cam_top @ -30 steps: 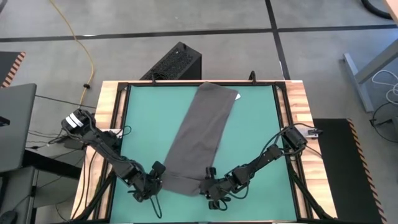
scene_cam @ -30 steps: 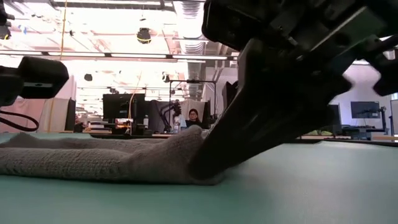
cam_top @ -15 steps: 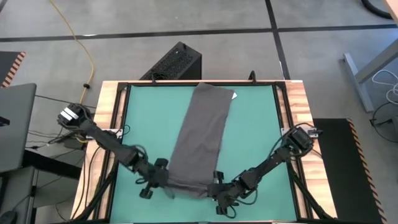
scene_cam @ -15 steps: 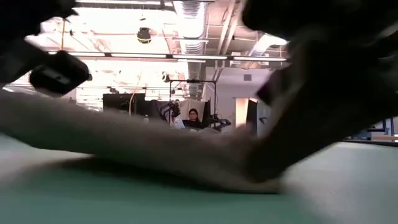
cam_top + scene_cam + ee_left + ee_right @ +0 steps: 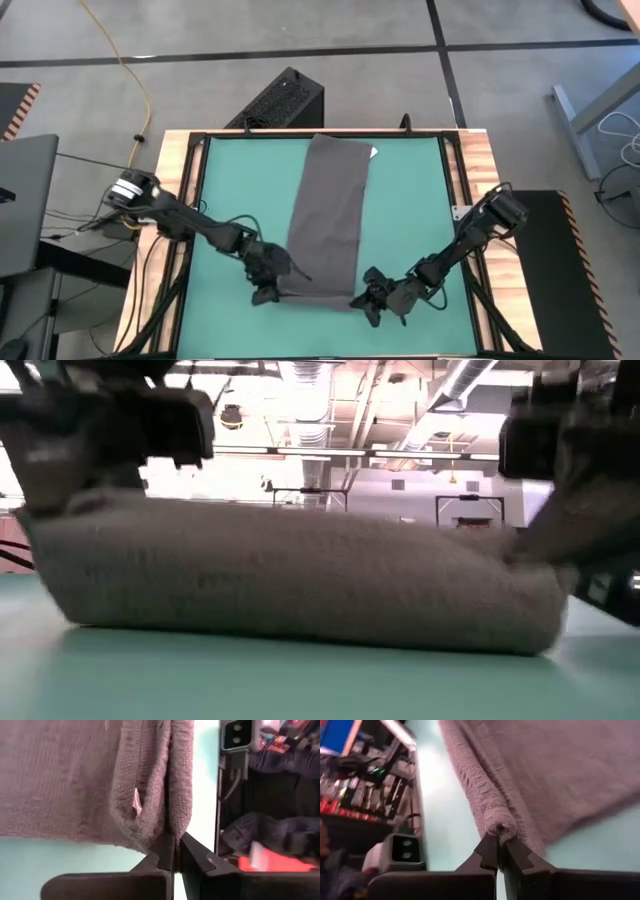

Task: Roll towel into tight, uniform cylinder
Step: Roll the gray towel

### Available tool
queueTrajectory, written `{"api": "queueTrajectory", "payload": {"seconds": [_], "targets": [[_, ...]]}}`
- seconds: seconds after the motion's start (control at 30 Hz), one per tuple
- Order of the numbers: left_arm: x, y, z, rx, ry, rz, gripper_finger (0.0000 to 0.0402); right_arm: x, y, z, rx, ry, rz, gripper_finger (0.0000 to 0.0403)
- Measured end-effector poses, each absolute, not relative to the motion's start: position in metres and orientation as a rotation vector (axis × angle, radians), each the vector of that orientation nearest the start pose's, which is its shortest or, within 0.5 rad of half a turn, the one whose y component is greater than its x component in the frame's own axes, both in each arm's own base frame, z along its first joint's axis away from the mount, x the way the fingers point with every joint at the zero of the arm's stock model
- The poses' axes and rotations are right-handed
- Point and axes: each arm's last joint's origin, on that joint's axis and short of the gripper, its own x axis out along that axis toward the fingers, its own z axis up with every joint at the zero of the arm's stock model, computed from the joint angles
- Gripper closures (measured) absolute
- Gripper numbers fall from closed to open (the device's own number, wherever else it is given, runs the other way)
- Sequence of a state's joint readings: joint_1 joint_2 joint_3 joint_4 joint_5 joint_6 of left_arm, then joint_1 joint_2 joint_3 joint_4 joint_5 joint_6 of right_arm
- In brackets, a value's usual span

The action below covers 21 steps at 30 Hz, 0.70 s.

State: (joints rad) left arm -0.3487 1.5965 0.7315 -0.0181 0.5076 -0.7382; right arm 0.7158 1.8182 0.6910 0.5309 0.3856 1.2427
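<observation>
Towel (image 5: 328, 215): near corners pinched by left gripper (image 5: 268, 285) and right gripper (image 5: 372, 298).

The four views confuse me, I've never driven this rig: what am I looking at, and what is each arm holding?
Two dark robot arms work over a green table. The high view looks straight down; the low view sits at table height; each wrist view looks past one arm's own fingers. The only thing on the table is a dark grey towel, lying lengthwise, with a small white tag at its far end. Its near end is folded over into a first roll. The left gripper pinches one corner of that roll, its fingers shut on the cloth. The right gripper pinches the other corner the same way.
</observation>
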Motion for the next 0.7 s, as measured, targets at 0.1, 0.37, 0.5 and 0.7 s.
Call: {"api": "queueTrajectory", "payload": {"seconds": [0.1,0.37,0.5,0.7], "targets": [[0.275,-0.108,0.14,-0.794,1.179,-0.497,0.0398,0.251,0.204,0.106,0.902,0.624,-0.054,0.0376],[0.277,-0.1,0.16,-0.778,1.087,-0.685,0.0361,0.254,0.204,0.106,0.862,0.593,-0.016,0.0378],[0.271,-0.096,0.17,-0.691,1.049,-0.683,0.0346,0.255,0.203,0.106,0.869,0.591,-0.022,0.0377],[0.26,-0.116,0.184,-0.445,0.915,-0.675,0.0339,0.255,0.203,0.106,0.868,0.575,-0.039,0.0377]]}}
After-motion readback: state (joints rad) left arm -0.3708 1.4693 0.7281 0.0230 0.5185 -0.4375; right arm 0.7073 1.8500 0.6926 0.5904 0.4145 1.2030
